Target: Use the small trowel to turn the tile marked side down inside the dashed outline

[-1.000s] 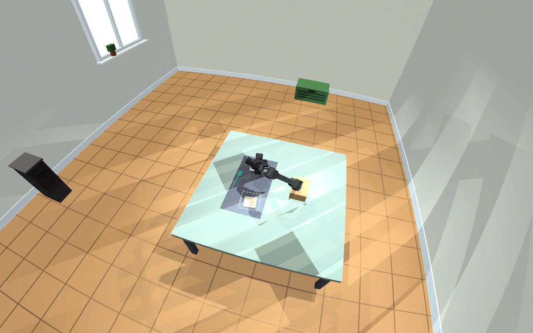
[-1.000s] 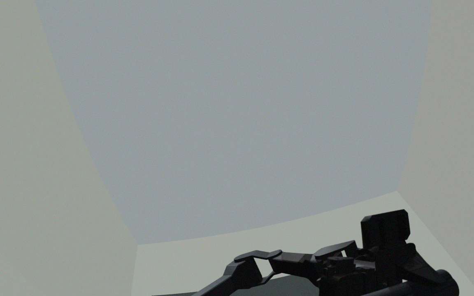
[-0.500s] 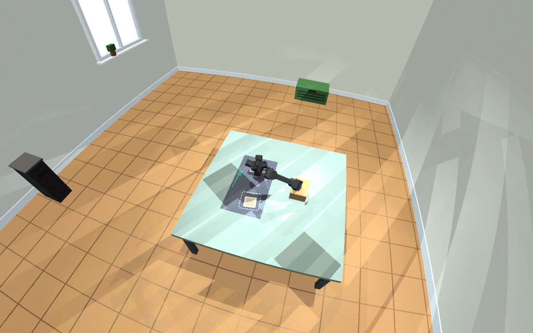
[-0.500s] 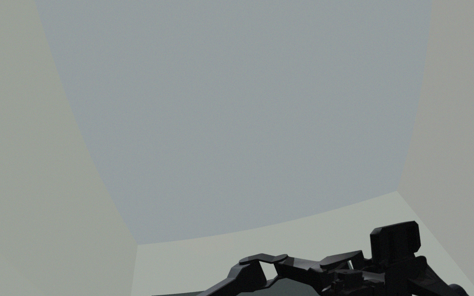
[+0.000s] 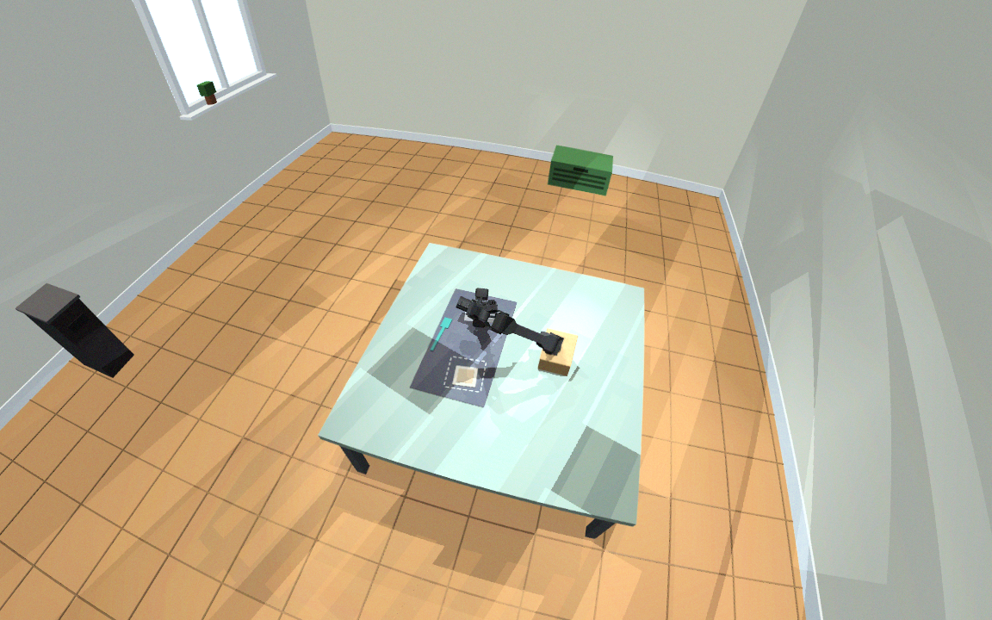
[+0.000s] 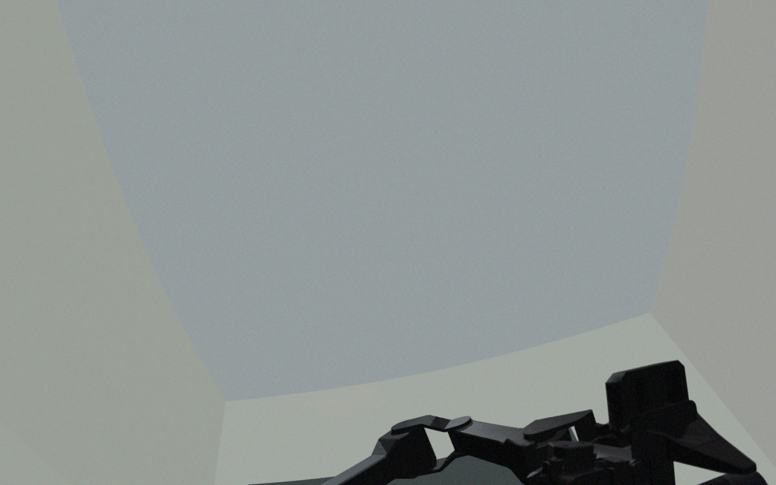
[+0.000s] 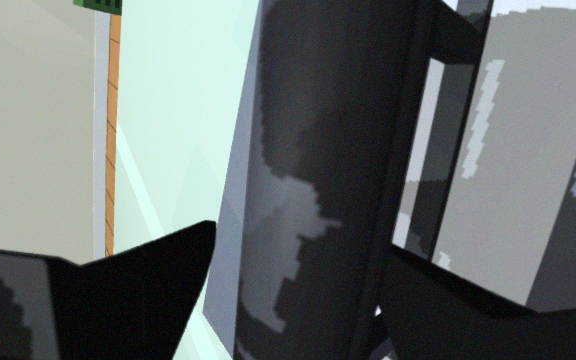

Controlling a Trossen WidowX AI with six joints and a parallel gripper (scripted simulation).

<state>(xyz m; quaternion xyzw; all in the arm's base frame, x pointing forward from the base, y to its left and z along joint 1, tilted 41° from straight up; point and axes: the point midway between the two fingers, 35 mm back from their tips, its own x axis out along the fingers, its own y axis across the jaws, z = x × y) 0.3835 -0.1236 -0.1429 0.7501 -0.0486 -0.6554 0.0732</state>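
Note:
The tile (image 5: 465, 375), white with a tan centre, lies flat inside the dashed outline near the front of the dark mat (image 5: 429, 377). I cannot tell which side is up. My gripper (image 7: 294, 241) is over the back of the mat, with its fingers apart. The trowel's thick dark handle (image 7: 318, 100) stands between them, with a gap at the left finger and close to the right one. A pale grey flat surface shows right of the handle in the wrist view. The arm hides most of the trowel in the top view.
A teal tool (image 5: 440, 332) lies along the mat's left edge. The arm's base stands on a wooden block (image 5: 559, 362) to the right of the mat. The exterior view shows mostly walls and ceiling, with parts of the arm at the bottom. The mat lies on a pale table (image 5: 422, 431).

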